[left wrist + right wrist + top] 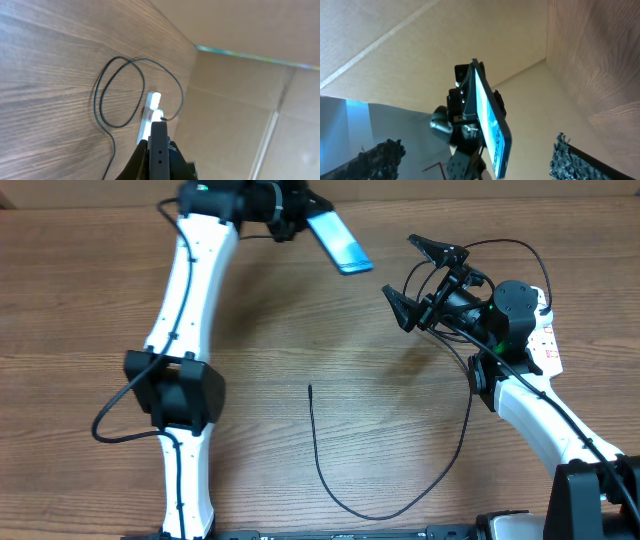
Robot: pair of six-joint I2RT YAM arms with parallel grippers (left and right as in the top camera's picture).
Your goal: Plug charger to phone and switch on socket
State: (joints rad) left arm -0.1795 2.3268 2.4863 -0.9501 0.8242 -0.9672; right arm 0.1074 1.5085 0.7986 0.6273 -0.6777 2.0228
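— When you look from above, how does the slim rectangular black-edged smartphone (340, 240) with the light blue screen appear?

— It is lifted off the brown wooden surface (260, 370), near the far edge and tilted. Its screen is turned partly upward and toward the right arm (530, 405). The left claw (300, 222) is clamped on one short end of it. From the right wrist the screen looks bright teal, but I cannot read any writing on it.

— And the long thin black charger cable (311, 405)?

— It lies on the surface in a big open curve. Its small tip is free and well apart from the smartphone. The other end passes behind the right arm, so the plug I cannot see.

— The white power strip (548, 345) with red markings?

— It is mostly hidden under the right arm at the right side. The switches I cannot make out.

— How do the arms stand?

— The left arm (185, 290) is stretched far forward and bends inward at the top. The right arm is folded. The right claw (420, 280) is in the air, jaws wide apart, holding nothing and pointing toward the smartphone.
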